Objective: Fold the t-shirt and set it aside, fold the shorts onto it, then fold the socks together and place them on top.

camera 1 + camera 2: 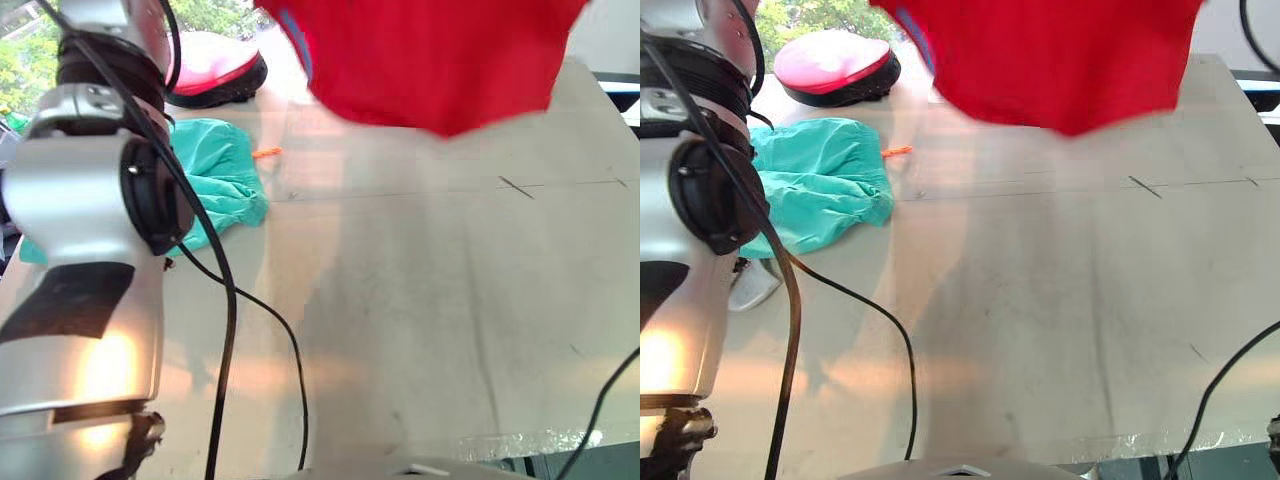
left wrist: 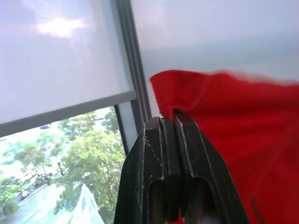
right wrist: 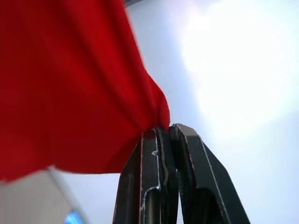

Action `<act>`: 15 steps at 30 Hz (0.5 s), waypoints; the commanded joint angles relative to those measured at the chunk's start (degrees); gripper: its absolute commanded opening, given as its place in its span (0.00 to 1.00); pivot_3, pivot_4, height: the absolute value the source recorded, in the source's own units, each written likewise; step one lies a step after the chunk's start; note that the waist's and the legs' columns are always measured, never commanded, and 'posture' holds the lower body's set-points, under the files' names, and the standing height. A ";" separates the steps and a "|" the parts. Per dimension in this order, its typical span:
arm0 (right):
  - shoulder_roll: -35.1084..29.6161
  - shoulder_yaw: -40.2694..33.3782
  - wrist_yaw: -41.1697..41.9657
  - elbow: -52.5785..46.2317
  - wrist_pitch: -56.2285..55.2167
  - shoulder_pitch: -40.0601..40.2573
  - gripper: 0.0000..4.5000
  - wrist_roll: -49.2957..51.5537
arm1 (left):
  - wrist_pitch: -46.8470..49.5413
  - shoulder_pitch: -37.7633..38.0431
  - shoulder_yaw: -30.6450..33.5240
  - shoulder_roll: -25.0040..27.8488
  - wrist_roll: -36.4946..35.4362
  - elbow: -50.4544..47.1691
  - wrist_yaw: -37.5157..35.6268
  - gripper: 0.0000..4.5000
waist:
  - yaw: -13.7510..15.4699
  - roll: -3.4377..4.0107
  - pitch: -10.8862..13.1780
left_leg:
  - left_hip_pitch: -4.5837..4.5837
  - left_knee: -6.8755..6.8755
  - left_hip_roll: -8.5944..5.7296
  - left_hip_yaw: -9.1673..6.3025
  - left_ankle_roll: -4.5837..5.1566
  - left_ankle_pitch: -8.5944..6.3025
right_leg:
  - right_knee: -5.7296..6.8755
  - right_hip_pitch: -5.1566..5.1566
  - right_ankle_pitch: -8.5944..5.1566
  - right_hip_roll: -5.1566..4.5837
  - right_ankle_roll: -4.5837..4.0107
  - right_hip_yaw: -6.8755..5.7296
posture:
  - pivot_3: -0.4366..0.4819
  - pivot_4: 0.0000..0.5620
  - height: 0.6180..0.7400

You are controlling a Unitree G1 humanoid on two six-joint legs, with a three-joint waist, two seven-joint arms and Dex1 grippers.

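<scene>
Hanging bright red t-shirt (image 1: pixel 430 60), blue collar lining.

1. The t-shirt (image 1: pixel 430 60) was held up above the far part of the table (image 1: pixel 450 320), clear of its surface.
2. The shorts (image 1: pixel 815 190) were laid on the table at the left side.
3. A drawstring end (image 1: pixel 896 151) was positioned just right of the shorts.
4. A domed object (image 1: pixel 835 65) was located behind the shorts.
5. A cable (image 1: pixel 880 330) was draped across the near left area.
</scene>
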 commanded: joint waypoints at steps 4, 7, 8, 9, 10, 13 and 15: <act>-2.99 -1.65 -2.27 1.77 -4.40 -1.41 0.00 -0.64 | -2.52 -2.11 4.65 2.34 0.14 -0.23 -4.24 0.00 | 0.03 0.05 0.04 | -0.40 0.19 -0.20 0.36 0.00 0.01 | -0.25 -0.16 -0.03 -0.49 0.04 -0.40 | 0.48 0.27 0.93; -3.59 -2.69 1.67 1.72 -5.83 2.00 0.00 0.99 | -2.82 0.16 5.21 2.67 0.23 -0.99 -9.65 0.00 | -0.02 0.05 0.04 | -0.77 0.62 -0.31 0.38 0.00 0.01 | -0.31 -0.18 -0.02 -0.65 0.11 -0.55 | 0.48 0.27 0.93; -3.78 -3.29 3.20 1.50 -6.57 3.40 0.00 1.87 | -2.77 1.21 5.33 2.82 0.02 -1.39 -12.43 0.00 | -0.03 0.05 0.04 | -0.75 0.71 -0.34 0.40 0.00 0.01 | -0.29 -0.11 -0.01 -0.69 0.14 -0.55 | 0.48 0.27 0.93; -3.90 -3.96 4.99 1.16 -7.41 4.78 0.00 2.85 | -2.86 2.24 5.43 3.00 -0.25 -1.83 -15.18 0.00 | -0.02 0.05 0.04 | -0.74 0.86 -0.34 0.40 0.01 0.01 | -0.29 -0.04 0.00 -0.69 0.16 -0.56 | 0.48 0.27 0.93; -3.99 -4.63 6.70 0.78 -8.02 6.00 0.00 3.75 | -2.63 3.08 5.63 3.14 -0.56 -2.22 -17.65 0.00 | -0.02 0.05 0.05 | -0.71 1.08 -0.35 0.39 0.01 0.02 | -0.29 0.03 0.01 -0.69 0.17 -0.57 | 0.48 0.27 0.93; -3.59 -8.59 17.64 -1.87 -9.58 12.61 0.00 10.61 | -0.86 7.93 5.11 3.95 -1.15 -4.76 -29.02 0.00 | -0.23 0.05 0.05 | -0.67 1.58 -0.35 0.36 0.02 0.03 | 0.13 0.11 0.01 -0.66 0.18 -0.59 | 0.48 0.27 0.93; -3.01 -11.93 26.98 -7.14 -9.37 20.65 0.00 17.76 | 1.22 13.71 4.01 4.73 -1.69 -8.91 -38.13 0.00 | -0.70 0.06 0.07 | -0.47 1.61 -0.35 0.28 -0.10 0.14 | 0.16 0.35 0.09 -0.63 0.28 -0.61 | 0.48 0.27 0.93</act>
